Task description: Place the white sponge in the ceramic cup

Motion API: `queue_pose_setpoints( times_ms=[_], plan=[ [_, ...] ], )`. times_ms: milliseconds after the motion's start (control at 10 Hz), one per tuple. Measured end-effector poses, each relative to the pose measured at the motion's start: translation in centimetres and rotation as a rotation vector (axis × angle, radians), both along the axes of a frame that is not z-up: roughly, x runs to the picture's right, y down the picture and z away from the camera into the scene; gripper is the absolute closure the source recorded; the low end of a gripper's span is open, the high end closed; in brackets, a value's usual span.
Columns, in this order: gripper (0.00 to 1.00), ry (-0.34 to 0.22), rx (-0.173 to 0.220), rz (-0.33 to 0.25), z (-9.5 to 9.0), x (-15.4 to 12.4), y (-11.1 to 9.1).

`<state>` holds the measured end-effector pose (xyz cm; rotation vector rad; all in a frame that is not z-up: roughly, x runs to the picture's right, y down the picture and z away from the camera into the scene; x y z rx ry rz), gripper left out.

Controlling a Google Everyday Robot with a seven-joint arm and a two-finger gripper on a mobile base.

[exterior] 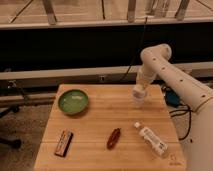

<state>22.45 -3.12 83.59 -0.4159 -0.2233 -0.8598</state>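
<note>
The ceramic cup [138, 100] is a small white cup on the back right part of the wooden table [105, 125]. My gripper [139, 92] hangs from the white arm [156, 60] straight above the cup, clear of its rim. The white sponge does not show on its own; it is hidden at the gripper or in the cup, and I cannot tell which.
A green bowl [73, 101] sits at the back left. A dark rectangular packet [63, 143] lies front left, a reddish-brown oblong thing [114, 138] front middle, and a clear bottle with a white label [151, 139] lies on its side front right.
</note>
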Motion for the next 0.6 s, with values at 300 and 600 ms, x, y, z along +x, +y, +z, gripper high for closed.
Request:
queue_pose_setpoints(
  times_ms=[300, 600],
  plan=[
    [0.2, 0.001, -0.008, 0.017, 0.68, 0.27, 0.4],
    [0.2, -0.007, -0.004, 0.032, 0.63, 0.38, 0.35]
  ],
)
